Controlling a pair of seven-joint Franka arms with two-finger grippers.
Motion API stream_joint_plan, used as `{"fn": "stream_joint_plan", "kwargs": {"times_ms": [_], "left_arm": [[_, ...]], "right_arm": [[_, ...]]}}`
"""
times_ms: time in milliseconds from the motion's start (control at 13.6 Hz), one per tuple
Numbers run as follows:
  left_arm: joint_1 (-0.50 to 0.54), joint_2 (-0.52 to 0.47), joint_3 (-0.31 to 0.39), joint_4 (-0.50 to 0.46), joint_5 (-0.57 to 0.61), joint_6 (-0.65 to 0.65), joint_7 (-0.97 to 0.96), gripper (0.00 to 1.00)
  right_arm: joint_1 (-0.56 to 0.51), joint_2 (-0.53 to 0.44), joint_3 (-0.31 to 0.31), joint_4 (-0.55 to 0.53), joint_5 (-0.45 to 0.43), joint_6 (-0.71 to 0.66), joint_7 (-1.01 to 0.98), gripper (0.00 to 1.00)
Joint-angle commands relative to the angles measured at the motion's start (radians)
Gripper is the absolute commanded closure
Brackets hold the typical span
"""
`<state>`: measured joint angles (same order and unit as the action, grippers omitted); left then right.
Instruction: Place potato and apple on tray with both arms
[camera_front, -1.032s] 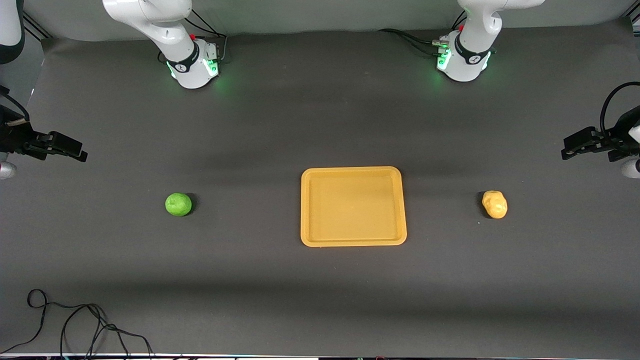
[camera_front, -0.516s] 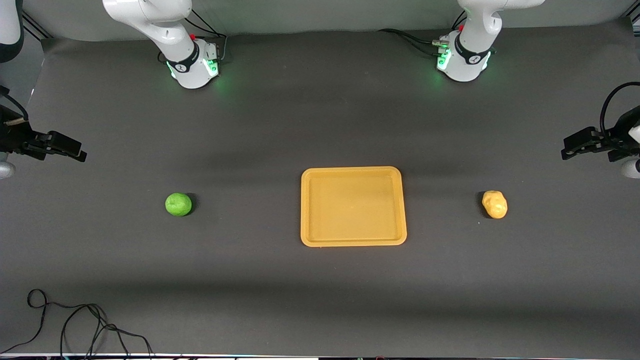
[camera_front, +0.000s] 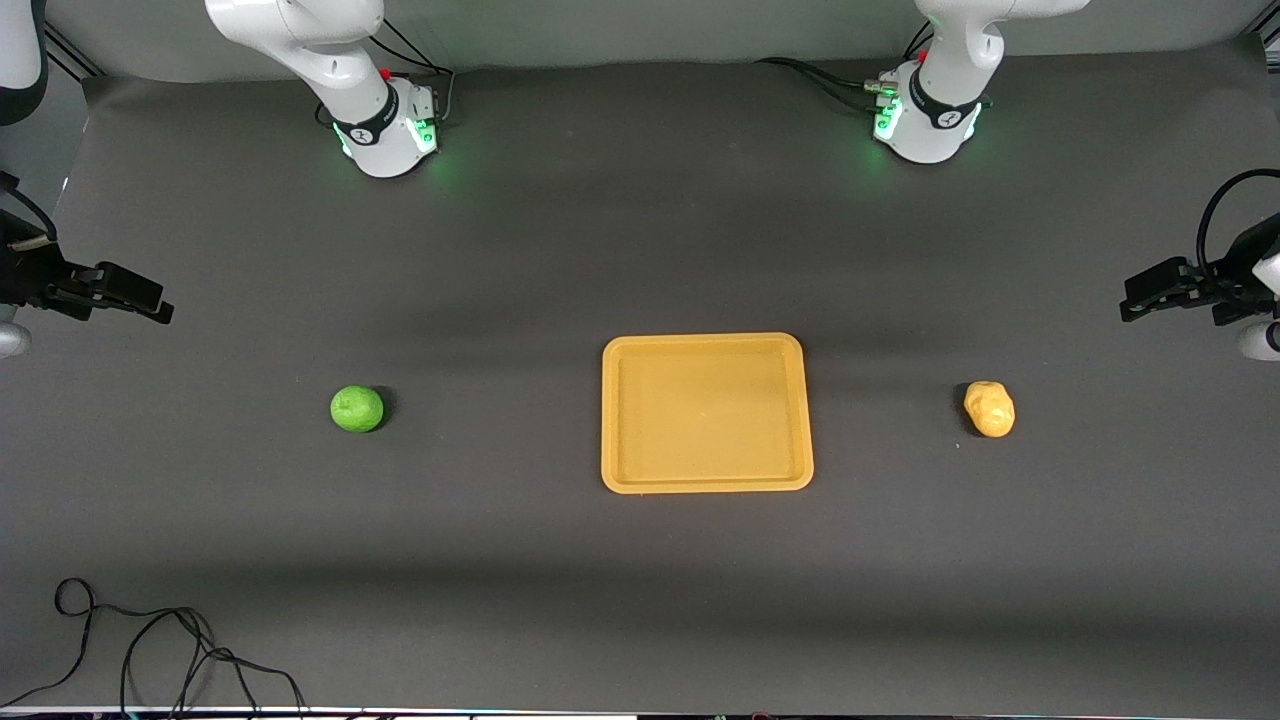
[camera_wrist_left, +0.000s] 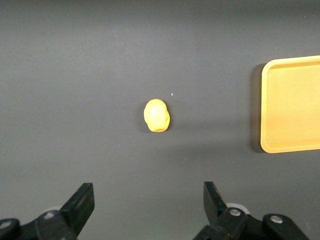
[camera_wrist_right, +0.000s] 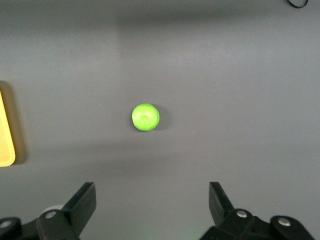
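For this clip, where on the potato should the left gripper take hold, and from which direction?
Probably from straight above, jaws closing across the short width of the potato at its middle. It lies flat on the table as a lumpy oval with nothing beside it, so the narrow waist fits best between the fingers. The left gripper is open, up in the air, at that end of the table.

My front camera sits high across the table and looks down toward both bases, taking in the whole dark table (camera_front: 640, 620) from a distance. My left wrist camera looks straight down past its own fingers (camera_wrist_left: 80, 205) from well above, framing the potato (camera_wrist_left: 157, 115) and one edge of the tray (camera_wrist_left: 292, 107); my right wrist camera does likewise over the apple (camera_wrist_right: 145, 117), catching a sliver of tray. All three views share the tray, and each wrist view shares its fruit with the front one.
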<state>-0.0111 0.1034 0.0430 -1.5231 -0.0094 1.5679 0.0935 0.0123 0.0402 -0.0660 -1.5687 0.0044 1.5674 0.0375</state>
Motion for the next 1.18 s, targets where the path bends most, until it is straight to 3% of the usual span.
{"fn": "stream_joint_plan", "kwargs": {"times_ms": [0, 295, 590, 811, 1106], "left_arm": [[-0.018, 0.083, 0.011, -0.006, -0.008, 0.065, -0.015, 0.02], [-0.021, 0.249, 0.009, -0.054, -0.011, 0.338, -0.014, 0.03], [-0.023, 0.331, 0.008, -0.054, -0.011, 0.449, -0.008, 0.02], [-0.024, 0.337, 0.006, -0.094, -0.012, 0.501, -0.006, 0.02], [-0.024, 0.348, 0.006, -0.196, -0.012, 0.667, -0.006, 0.03]], "right_arm": [[0.006, 0.000, -0.006, 0.012, 0.005, -0.012, -0.019, 0.00], [0.006, 0.000, -0.006, 0.012, 0.005, -0.009, -0.018, 0.00], [0.006, 0.000, -0.006, 0.012, 0.005, -0.006, -0.018, 0.00], [0.006, 0.001, -0.006, 0.010, 0.005, -0.004, -0.018, 0.00], [0.006, 0.001, -0.006, 0.010, 0.003, -0.003, -0.018, 0.00]]}}
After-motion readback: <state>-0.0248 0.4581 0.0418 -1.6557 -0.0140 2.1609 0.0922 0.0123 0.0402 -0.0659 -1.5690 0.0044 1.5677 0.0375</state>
